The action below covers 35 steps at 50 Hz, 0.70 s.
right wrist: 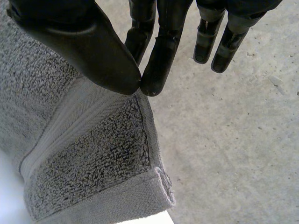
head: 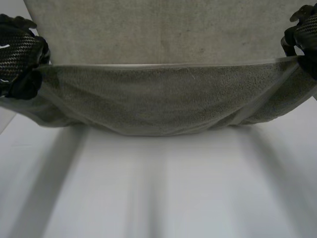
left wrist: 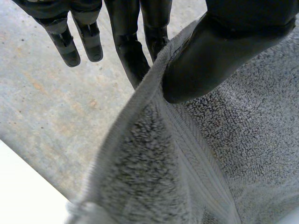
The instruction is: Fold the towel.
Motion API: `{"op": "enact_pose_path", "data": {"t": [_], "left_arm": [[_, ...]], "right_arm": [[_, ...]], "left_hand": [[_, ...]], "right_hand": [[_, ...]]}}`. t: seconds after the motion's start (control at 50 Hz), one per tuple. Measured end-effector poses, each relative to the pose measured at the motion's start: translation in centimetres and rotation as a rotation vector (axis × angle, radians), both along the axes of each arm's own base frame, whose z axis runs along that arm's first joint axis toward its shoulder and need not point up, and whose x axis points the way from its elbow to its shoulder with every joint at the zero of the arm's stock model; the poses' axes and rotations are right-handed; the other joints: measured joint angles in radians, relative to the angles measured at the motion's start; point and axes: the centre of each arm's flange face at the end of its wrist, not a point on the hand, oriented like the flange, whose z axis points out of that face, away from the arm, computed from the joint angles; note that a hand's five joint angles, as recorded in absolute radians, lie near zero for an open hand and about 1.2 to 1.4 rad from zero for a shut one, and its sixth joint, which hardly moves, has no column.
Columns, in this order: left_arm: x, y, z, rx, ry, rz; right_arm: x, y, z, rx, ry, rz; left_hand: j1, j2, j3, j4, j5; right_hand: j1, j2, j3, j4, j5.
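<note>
Looped terry towel [head: 168, 99], left hand [head: 17, 59] glossy carbon weave, perhaps, smooth white table [head: 163, 188]

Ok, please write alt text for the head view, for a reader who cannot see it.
A grey towel hangs stretched between two black robot hands: the left hand pinches one end of its upper edge, the right hand the other end. Its middle sags over the white table.

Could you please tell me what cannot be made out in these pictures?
Head view: the left hand and right hand are cut off by the side edges.
Head view: the towel sags between them, hiding its own far face.
Wrist views: the towel runs out of frame, so its full extent is unknown.
</note>
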Motion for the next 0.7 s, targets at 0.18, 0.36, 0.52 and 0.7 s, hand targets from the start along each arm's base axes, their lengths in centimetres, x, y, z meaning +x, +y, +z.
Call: {"op": "enact_pose_path", "data": {"t": [0.18,0.36,0.52,0.7], "left_arm": [[0.1,0.8,2.0,-0.074,0.01,-0.003],[0.1,-1.0,-0.6,0.02,-0.004,0.009],[-0.1,-1.3,-5.6,0.198,-0.031,-0.012],[-0.8,-2.4,-9.8,0.366,-0.049,-0.072]], "right_arm": [[0.0,-0.2,0.7,-0.038,-0.012,-0.002],[-0.1,-1.2,-2.0,0.054,-0.01,-0.003],[-0.1,-1.5,-5.9,0.167,0.038,0.002],[-0.3,-2.9,-9.9,0.261,0.114,0.011]], "left_hand": [[0.0,0.0,0.0,0.0,0.0],[0.0,0.0,0.0,0.0,0.0],[0.0,0.0,0.0,0.0,0.0],[0.0,0.0,0.0,0.0,0.0]], "right_hand": [[0.0,0.0,0.0,0.0,0.0],[0.0,0.0,0.0,0.0,0.0],[0.0,0.0,0.0,0.0,0.0],[0.0,0.0,0.0,0.0,0.0]]}}
